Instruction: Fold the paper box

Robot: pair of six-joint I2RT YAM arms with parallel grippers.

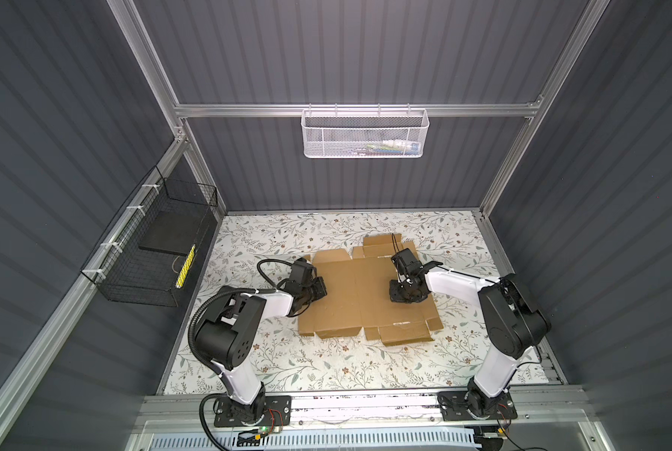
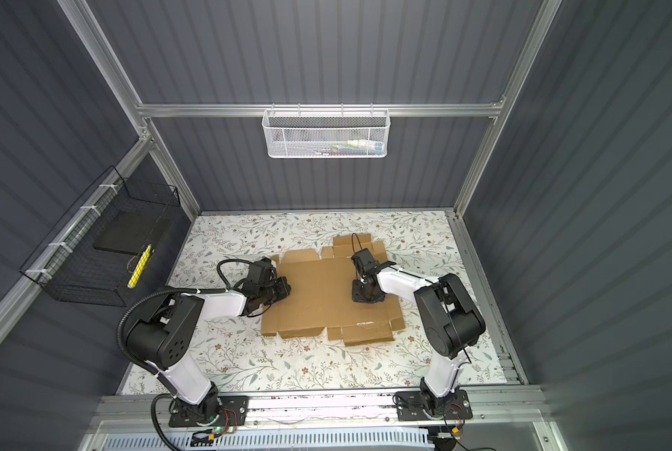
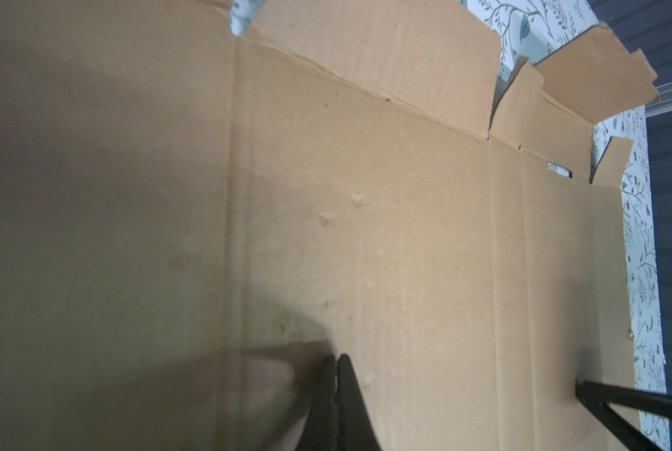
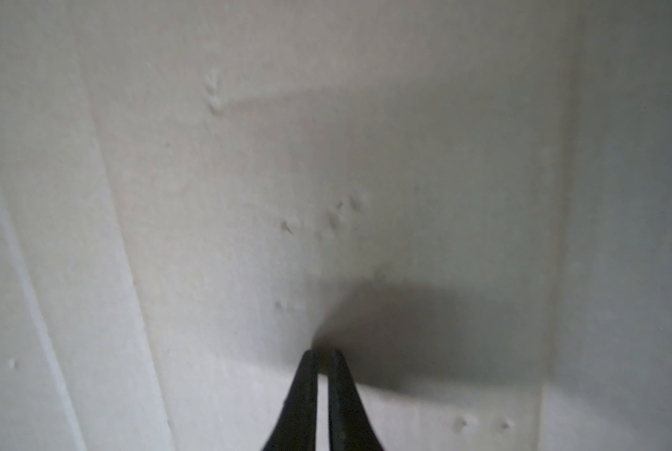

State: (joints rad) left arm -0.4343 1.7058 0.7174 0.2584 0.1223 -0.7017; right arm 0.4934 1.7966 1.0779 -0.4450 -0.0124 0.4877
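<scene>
Overview, both top views: the paper box (image 1: 355, 308) (image 2: 318, 308) lies unfolded and flat as a die-cut sheet on the floral table (image 1: 326, 371), a little right of centre in the frame. All its edges lie inside the table's borders. Bare floral surface shows on every side, widest to the left and right and narrower at the top, behind the upper-right flaps (image 1: 383, 242). From the left, the left gripper (image 1: 320, 291) (image 2: 285, 291) reaches over the sheet's left edge, jaws pressed together with nothing between them. On the right panel the right gripper (image 1: 402, 297) (image 2: 365, 297) points downward, its arm crossing the right edge. The sheet's middle, between the two grippers, is open. At far left hangs the black wire basket (image 1: 151, 254), and on the back rail the white mesh basket (image 1: 365, 132); both are well apart from the sheet.

Left wrist view: the paper box (image 3: 365, 195) fills most of the frame. Creases run top to bottom, and the flaps along the upper edge appear slightly lifted. The left gripper (image 3: 336, 361) is closed, fingertips touching each other, low over the cardboard.

Right wrist view: the paper box (image 4: 248, 175) looks pale and blurred. The right gripper (image 4: 322, 355) is all but closed, a thin slit between its fingers, holding nothing. Contact with the sheet cannot be told.
</scene>
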